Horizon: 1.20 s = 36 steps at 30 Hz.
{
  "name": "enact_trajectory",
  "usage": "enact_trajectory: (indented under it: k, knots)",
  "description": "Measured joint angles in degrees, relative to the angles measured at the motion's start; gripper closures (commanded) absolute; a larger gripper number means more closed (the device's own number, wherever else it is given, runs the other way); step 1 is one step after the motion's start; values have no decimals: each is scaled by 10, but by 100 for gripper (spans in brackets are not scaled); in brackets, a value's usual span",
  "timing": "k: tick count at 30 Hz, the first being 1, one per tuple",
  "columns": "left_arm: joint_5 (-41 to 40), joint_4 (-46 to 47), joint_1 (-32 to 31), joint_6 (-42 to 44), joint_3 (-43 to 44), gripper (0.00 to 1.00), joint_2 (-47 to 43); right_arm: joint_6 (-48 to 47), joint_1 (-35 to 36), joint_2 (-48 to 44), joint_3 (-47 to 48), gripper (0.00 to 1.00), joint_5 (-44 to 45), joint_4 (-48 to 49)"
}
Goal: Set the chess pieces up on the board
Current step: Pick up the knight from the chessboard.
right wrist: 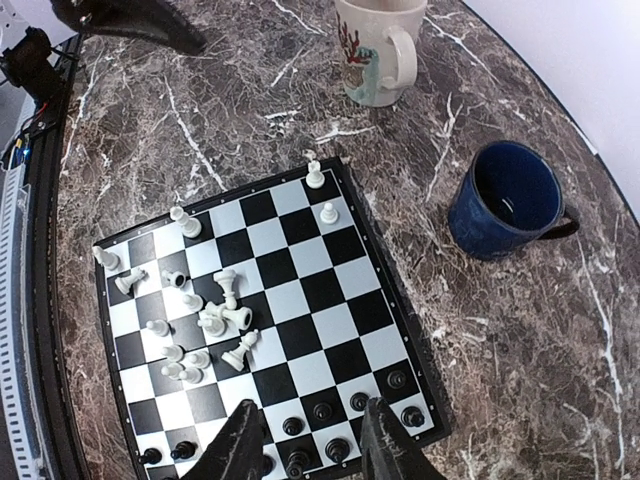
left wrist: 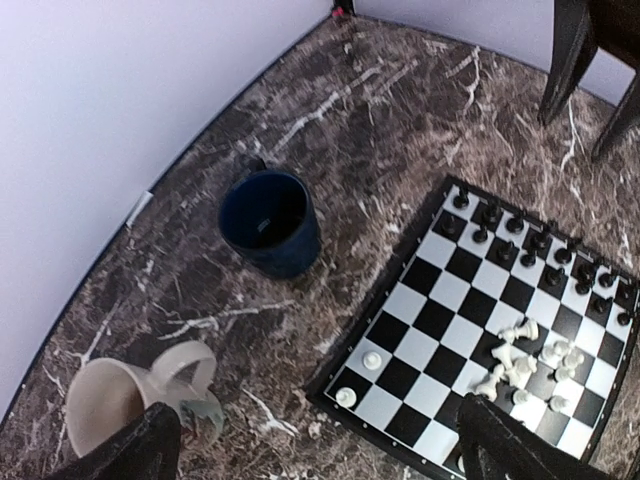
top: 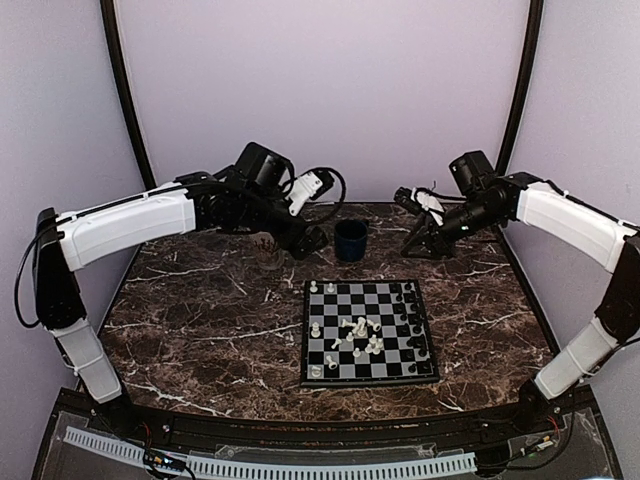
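Observation:
The board (top: 345,300) lies on the marble table, in front of both arms. Black chess pieces (top: 412,320) stand in rows along its right side. White chess pieces (top: 360,335) lie in a loose heap near the middle, some tipped over, and a few stand along the left side. My left gripper (top: 308,243) hovers behind the board's far left corner, open and empty; its view (left wrist: 320,450) shows the board (left wrist: 440,290) and the white heap (left wrist: 525,360). My right gripper (top: 418,243) hovers behind the far right corner, open and empty (right wrist: 312,440), above the black rows (right wrist: 320,420).
A dark blue mug (top: 350,240) stands behind the board between the grippers, with nothing showing inside it (left wrist: 270,222). A beige printed mug (top: 267,243) stands to its left, under my left arm (left wrist: 130,400). Purple walls enclose the table.

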Motion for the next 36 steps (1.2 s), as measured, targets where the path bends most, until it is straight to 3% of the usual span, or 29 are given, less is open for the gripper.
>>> enact_trajectory:
  k: [4, 9, 12, 27, 36]
  knots:
    - [-30, 76, 1, -3, -30, 1, -45, -4, 23, 3, 54, 63, 16, -29]
    - [-49, 198, 16, -14, -161, 1, -119, -4, 50, 27, 104, 63, 35, -45]
    - [-108, 239, 28, -32, -214, 1, -131, -5, 73, 55, 108, 63, 50, -51]
    - [-146, 257, 34, -53, -223, 12, -127, -21, 219, 174, 56, 64, 152, -49]
    - [-140, 257, 34, -52, -223, 13, -127, -28, 244, 196, 55, 64, 195, -45]
